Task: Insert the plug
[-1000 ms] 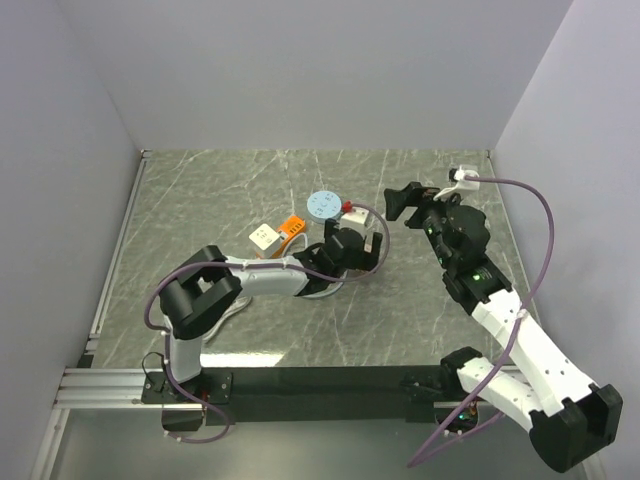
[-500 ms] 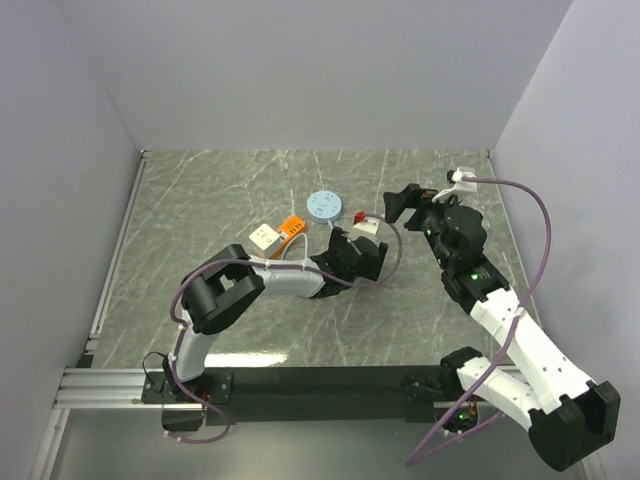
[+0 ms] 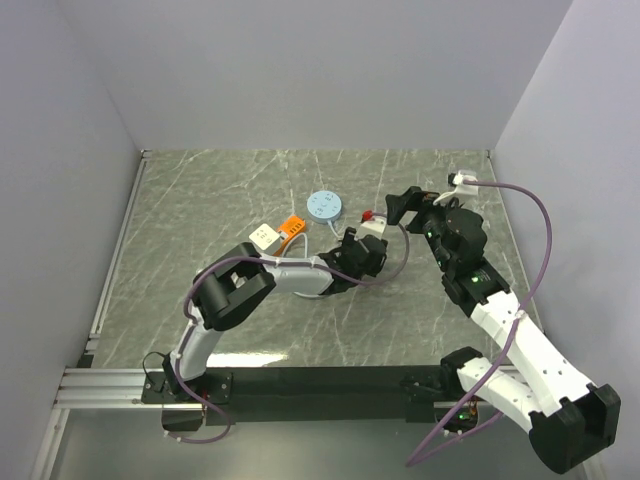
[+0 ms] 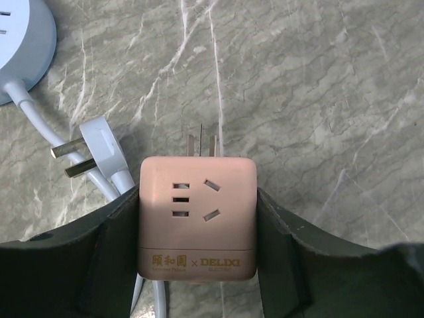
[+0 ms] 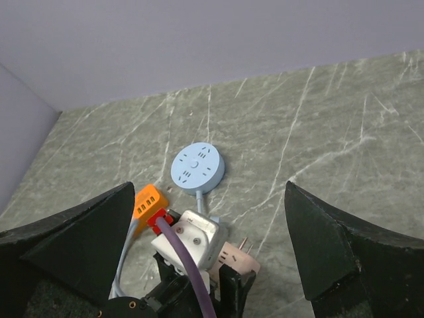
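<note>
Three flat pins [image 4: 201, 142] stick out of the pink adapter [image 4: 197, 222], and which way they face is what the coming move turns on. The left gripper [image 4: 197, 199] clamps the adapter by its two side faces, socket holes up, near the middle of the desk [image 3: 220, 190] and a little toward the right edge. The pins run straight out along the gripper's own line, toward the far right corner.

The round blue socket [image 3: 324, 206] lies the other way, off to the left and toward the far edge. In the left wrist view it sits at the top left corner, well aside of the pins. I judge that the adapter must be swung round toward it before any pushing, and the left arm is the nearer one for that.

A white plug [image 4: 99, 142] on the socket's cord lies just beside the adapter on its left, pins pointing toward the left edge. It may equally be the plug meant; I cannot tell.

The right gripper [image 5: 209, 192] hovers close by on the right with fingers spread wide, holding nothing.

From above, the adapter is hidden beneath the left wrist. The round socket is cut off in the left wrist view. Whether the adapter rests on the desk or hangs above it cannot be told.
</note>
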`<state>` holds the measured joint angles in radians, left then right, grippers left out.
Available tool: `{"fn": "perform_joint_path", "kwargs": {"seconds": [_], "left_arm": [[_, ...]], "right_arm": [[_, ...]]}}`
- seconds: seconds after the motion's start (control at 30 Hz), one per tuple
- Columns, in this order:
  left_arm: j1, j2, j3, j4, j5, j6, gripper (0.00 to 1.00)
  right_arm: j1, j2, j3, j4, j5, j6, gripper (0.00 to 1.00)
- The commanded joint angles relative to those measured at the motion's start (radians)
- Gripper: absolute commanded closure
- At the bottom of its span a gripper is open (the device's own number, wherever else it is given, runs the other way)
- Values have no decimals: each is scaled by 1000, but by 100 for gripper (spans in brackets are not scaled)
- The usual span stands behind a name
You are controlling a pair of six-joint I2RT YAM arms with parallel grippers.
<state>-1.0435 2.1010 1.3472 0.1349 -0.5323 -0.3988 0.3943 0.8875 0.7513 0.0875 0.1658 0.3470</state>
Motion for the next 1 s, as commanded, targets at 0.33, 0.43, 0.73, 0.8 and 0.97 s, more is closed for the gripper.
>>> {"fn": "perform_joint_path", "kwargs": {"seconds": [0.33,0.43,0.73,0.8,0.97], "left_arm": [[132,-334,-195,40,254,-107,100],[186,-438,-266,81,333,-141,100],[347,-634,-292,16,523,-360,99],[347,-653,-266,-17,537,-374,99],[381,-722,-261,-34,571,-456,99]], "right_arm": [[-11,-117,25,9,135,-80,0],[-12,-125,17,20,82,-89,1],[33,-124,-84,239,-307,-212,2],[169,-107,-70,215,-185,-316,2],[380,-39,-62,285,23,-483,2]]}}
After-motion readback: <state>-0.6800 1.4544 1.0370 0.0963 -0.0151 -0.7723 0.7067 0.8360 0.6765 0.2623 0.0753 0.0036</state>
